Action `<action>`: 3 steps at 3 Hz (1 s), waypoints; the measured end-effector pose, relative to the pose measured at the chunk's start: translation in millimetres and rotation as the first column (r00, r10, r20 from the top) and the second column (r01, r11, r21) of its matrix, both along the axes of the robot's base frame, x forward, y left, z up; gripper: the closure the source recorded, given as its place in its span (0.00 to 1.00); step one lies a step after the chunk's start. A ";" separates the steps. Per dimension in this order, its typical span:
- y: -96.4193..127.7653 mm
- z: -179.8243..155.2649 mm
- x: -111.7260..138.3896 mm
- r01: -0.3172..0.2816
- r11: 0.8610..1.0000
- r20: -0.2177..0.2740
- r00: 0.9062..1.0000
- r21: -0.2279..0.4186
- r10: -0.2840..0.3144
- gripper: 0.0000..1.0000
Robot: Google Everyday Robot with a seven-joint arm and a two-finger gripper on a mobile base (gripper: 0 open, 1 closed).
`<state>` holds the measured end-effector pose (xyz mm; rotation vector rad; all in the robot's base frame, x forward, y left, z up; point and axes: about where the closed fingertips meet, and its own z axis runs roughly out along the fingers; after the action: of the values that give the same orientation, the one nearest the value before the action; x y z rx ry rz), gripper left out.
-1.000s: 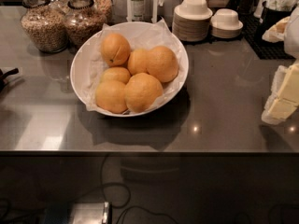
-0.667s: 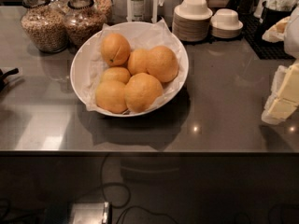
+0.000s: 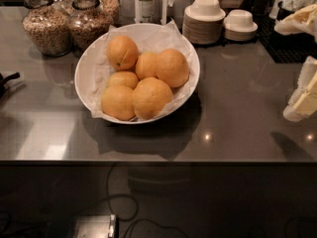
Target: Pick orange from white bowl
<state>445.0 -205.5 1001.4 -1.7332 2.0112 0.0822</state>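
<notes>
The white bowl [image 3: 88,63] stands in the middle of the dark counter, lined with crinkled white paper. It holds several oranges. The two largest are at the front [image 3: 151,98] and at the right [image 3: 172,67] of the pile; smaller ones lie behind and to the left. All rest in the bowl, untouched. My gripper [image 3: 303,99] is the pale shape at the right edge of the view, above the counter, well to the right of the bowl and touching nothing.
Two glass jars of grain [image 3: 47,28] stand behind the bowl at the left. Stacked saucers with small white cups [image 3: 204,19] stand at the back right. A dark object [image 3: 7,81] pokes in at the left edge. The counter's front edge [image 3: 158,160] runs below the bowl.
</notes>
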 end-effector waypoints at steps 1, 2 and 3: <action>29.6 45.6 -0.6 -0.221 0.964 0.109 0.972 0.147 0.207 0.00; 76.0 104.8 -13.1 -0.407 0.868 0.250 0.906 0.284 0.343 0.00; 123.8 146.6 -34.5 -0.508 0.780 0.347 0.852 0.366 0.393 0.00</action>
<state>410.4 -81.7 1148.0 -1.7713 1.2265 0.4286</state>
